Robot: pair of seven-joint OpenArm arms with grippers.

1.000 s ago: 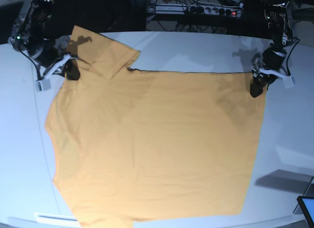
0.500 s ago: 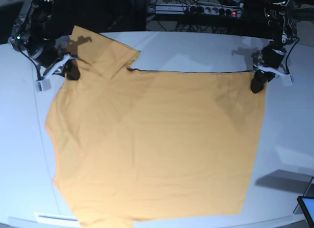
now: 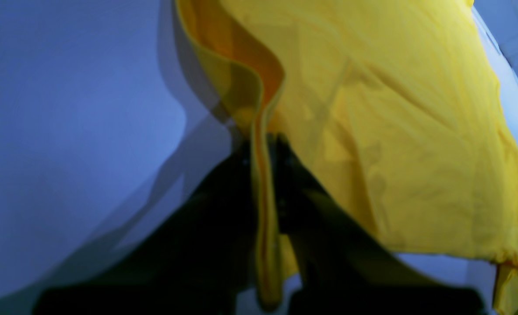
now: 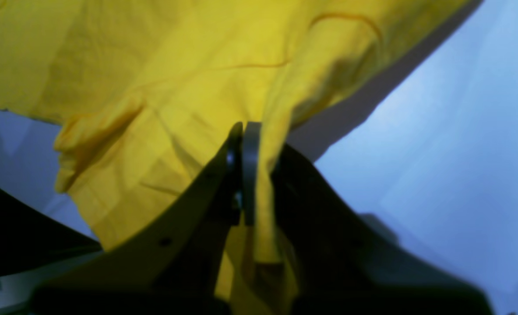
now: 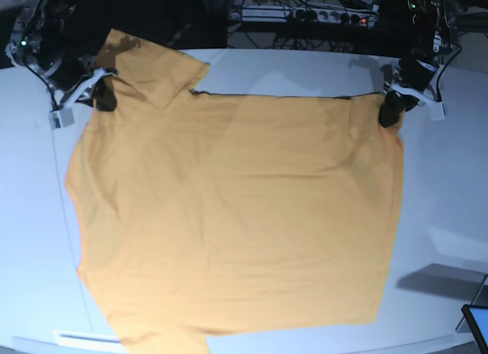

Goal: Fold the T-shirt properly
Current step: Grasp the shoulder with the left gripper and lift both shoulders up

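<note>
T-shirt (image 5: 229,217) apparently between both end effectors

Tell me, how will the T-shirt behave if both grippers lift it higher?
The T-shirt looks thin and floppy: its edge curls above the left gripper. Likely it sags between both grips. Pinched folds at the right gripper suggest a light load.
</note>
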